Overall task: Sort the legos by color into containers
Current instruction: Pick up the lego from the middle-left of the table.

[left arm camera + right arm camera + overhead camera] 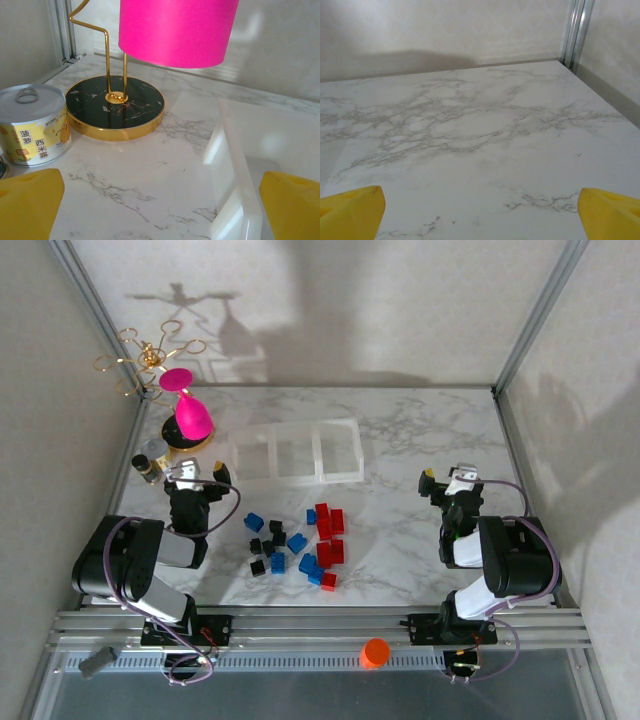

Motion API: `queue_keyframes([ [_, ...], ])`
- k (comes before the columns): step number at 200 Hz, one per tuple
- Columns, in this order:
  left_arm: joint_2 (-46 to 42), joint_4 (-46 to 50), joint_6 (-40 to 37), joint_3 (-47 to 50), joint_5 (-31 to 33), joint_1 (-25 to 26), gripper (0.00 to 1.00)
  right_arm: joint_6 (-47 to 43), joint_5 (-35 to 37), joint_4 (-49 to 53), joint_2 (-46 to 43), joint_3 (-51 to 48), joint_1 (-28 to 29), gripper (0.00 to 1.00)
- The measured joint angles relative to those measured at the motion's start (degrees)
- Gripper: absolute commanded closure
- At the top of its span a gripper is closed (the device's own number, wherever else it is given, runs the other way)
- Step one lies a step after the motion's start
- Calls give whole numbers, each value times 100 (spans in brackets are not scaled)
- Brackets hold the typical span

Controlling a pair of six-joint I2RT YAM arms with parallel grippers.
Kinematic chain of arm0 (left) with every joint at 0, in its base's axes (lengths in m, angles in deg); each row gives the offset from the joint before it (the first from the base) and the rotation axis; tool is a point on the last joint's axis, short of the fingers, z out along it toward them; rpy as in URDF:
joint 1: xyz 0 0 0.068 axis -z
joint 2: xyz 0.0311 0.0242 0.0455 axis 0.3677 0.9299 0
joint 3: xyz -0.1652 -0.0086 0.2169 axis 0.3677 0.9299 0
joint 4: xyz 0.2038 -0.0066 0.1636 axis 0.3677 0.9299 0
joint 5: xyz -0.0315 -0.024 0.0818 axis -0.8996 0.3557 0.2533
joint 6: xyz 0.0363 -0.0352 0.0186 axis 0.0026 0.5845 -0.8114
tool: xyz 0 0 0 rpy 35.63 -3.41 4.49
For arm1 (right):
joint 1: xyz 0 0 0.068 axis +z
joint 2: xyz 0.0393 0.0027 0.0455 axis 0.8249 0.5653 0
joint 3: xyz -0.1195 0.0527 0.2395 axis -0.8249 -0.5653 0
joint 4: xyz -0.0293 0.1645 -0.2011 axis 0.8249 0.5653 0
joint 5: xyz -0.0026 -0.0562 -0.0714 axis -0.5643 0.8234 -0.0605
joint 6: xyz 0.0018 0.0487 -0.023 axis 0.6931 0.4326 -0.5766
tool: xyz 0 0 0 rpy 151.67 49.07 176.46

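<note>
legos point(324, 552) lie in one loose scatter on the marble worktop point(400, 430), between the two arms. they are on the near side of the containers point(316, 455) and apart from them. counted from the overhead view, there are about seven red ones bunched on the right of the scatter, about six blue ones spread through it, and five black ones toward its left. where the red ones press together the count is unsure. the containers are three clear square bins joined in one row, and every lego seen lies on the worktop outside them.

two arms, one pincer each. the left pincer point(198, 472) sits near the left end of the row, with its two yellow fingers point(30, 200) wide apart and nothing between them. its wrist view shows a clear bin wall just ahead on the right. the right pincer point(447, 476) sits well to the right of the scatter over bare marble, its two yellow fingers point(612, 210) likewise spread wide and gripping nothing.

at the far left stand one pink goblet point(187, 410), one gold wire stand point(150, 355) on a round black base and one small tin can point(32, 122) beside that base. one orange cap point(375, 651) rests on the rail at the near edge.
</note>
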Motion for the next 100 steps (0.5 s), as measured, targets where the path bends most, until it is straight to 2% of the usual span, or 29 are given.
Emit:
queue_keyframes([
  [35, -160, 348, 0, -68, 46, 2, 1, -4, -20, 291, -107, 136, 0, 1],
  [100, -1300, 1582, 87, -282, 155, 116, 1, 275, 319, 1504, -1091, 568, 0, 1],
])
